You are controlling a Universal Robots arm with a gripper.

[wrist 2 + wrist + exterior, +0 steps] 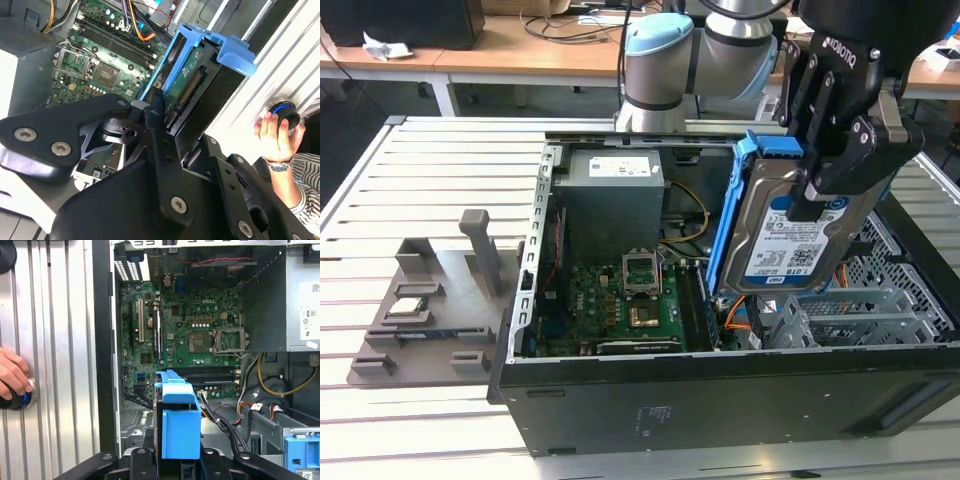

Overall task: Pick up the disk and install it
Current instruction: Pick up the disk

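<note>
Silver disk [782, 252] upright in tool [817, 192]

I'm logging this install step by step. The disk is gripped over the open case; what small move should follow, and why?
Probably lower it slowly toward the drive cage at the exterior view's right. The gripper holds the disk on edge above the case, and the cage seems to lie just below it, so the disk is not yet seated.
</note>
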